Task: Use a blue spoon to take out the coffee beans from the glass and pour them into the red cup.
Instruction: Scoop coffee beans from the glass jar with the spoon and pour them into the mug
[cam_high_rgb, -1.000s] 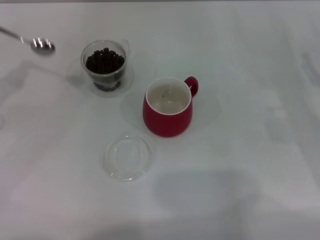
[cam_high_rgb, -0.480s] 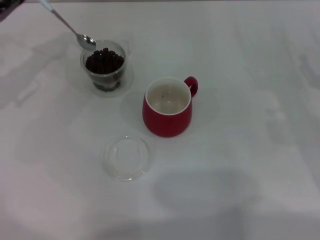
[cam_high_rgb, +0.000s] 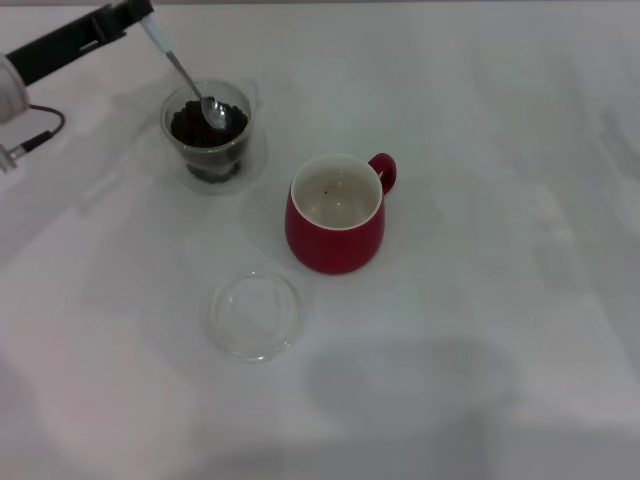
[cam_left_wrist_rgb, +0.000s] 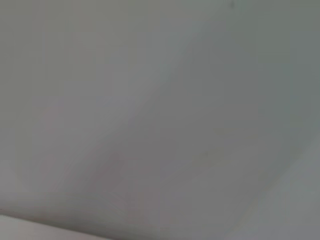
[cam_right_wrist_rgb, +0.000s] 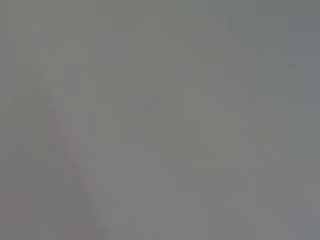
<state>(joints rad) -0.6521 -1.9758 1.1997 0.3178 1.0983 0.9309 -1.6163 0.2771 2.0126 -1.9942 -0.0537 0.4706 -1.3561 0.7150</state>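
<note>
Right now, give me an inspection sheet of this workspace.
Surface: white tabletop.
Job's things: small clear glass holding dark coffee beans; metal-bowled, pale-blue-handled spoon dipping into them; glossy red cup upright, no beans seen inside.
Clutter: shallow clear round dish in front of the cup.
Grippers: left end effector holds the spoon's handle; right one not in view.
Cables: black lead by the left arm.
Surroundings: nothing seen.

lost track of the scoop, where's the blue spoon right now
In the head view, far left: the blue spoon slants down from the left pincer, its bowl on the coffee beans inside the glass.
</note>
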